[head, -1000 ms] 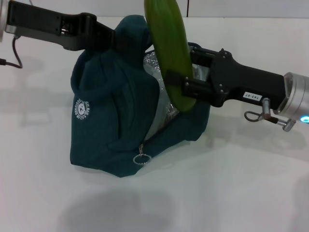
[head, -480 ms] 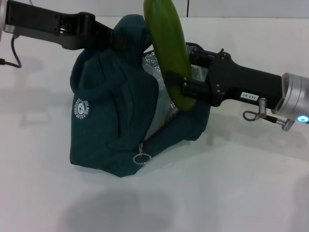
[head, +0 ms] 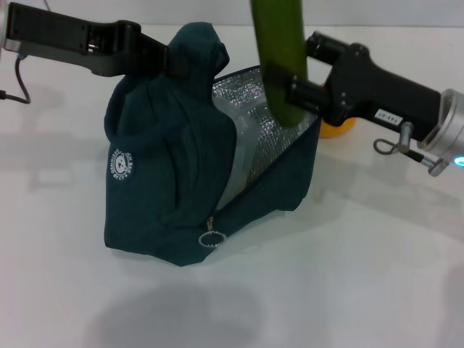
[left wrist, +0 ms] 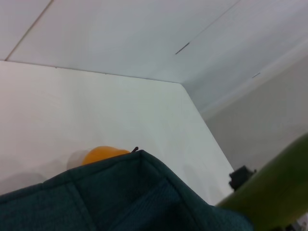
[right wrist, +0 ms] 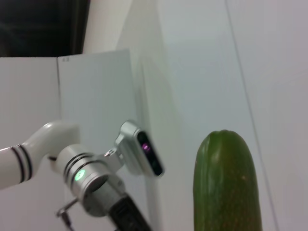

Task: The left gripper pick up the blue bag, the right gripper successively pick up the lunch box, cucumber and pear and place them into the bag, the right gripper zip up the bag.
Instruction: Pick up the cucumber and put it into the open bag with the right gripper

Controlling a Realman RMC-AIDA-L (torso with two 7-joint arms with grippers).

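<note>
The blue bag (head: 167,181) stands on the white table with its foil-lined mouth open toward the right. My left gripper (head: 174,61) is shut on the bag's handle at the top and holds it up. Just right of the mouth, my right gripper (head: 288,85) is shut on the cucumber (head: 279,51), which stands almost upright over the bag's far rim. The cucumber (right wrist: 226,185) fills the right wrist view's lower part. Behind the right gripper an orange-yellow pear (head: 338,129) peeks out on the table; the pear (left wrist: 103,155) also shows past the bag's fabric (left wrist: 120,197). The lunch box is hidden.
A ring zip pull (head: 212,238) hangs at the bag's front lower edge, and a round white logo (head: 122,165) marks its left side. The white table (head: 348,275) stretches in front and to the right. A pale wall runs along the back.
My right gripper has risen and shifted right and back with the cucumber, which now stands more upright. The pear has come into sight. The left arm held still.
</note>
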